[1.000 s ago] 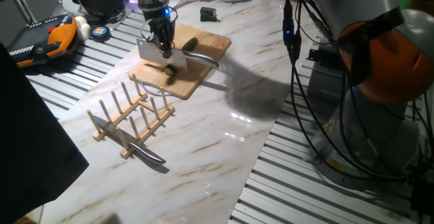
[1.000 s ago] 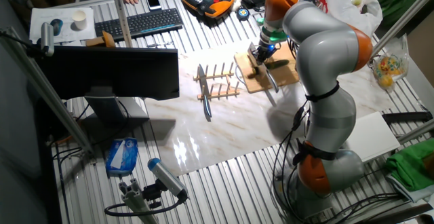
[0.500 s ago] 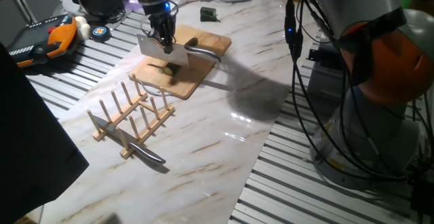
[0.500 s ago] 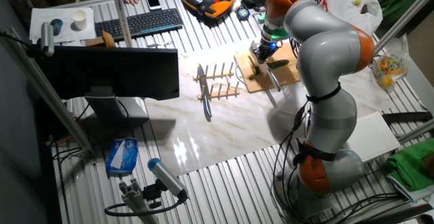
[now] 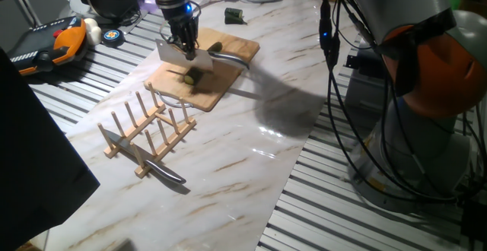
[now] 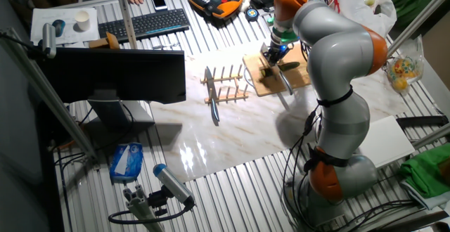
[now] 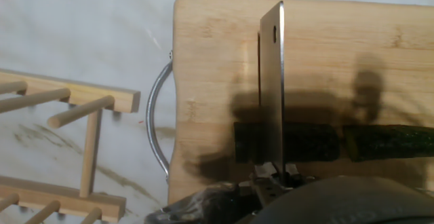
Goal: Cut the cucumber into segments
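The arm (image 6: 337,56) fills much of the other fixed view and blocks the near end of the cutting board (image 6: 271,77) there, so the cut pieces show only as small dark marks. In the hand view the gripper (image 7: 274,180) sits at the bottom edge, dark and blurred; its fingers are mostly cut off by the frame, and they appear clamped on the cleaver (image 7: 272,88), whose handle is hidden. From one fixed view the gripper (image 5: 183,39) hangs low over the board (image 5: 204,72) with the pale blade (image 5: 173,54) below it, and the blade covers part of the vegetable.

The marble-patterned bench (image 5: 251,129) carries the wooden board, which has a metal handle (image 7: 157,115) at its end. On the board lies the cucumber (image 7: 390,142), dark green and slim, running off the right edge of the hand view. Just beside its cut end, across a narrow gap, lies one of the segments (image 7: 285,142), a short dark chunk; the cleaver's blade stands upright across it and hides its middle, so whether it is already divided I cannot tell. In one fixed view the piece (image 5: 190,76) under the blade shows a pale green cut face.

The wooden dish rack (image 5: 144,133) stands near the board, its pegs upright, with a knife (image 5: 144,157) lying through its base. A small dark green stub (image 5: 233,15) sits well apart on the bench, beyond the board.
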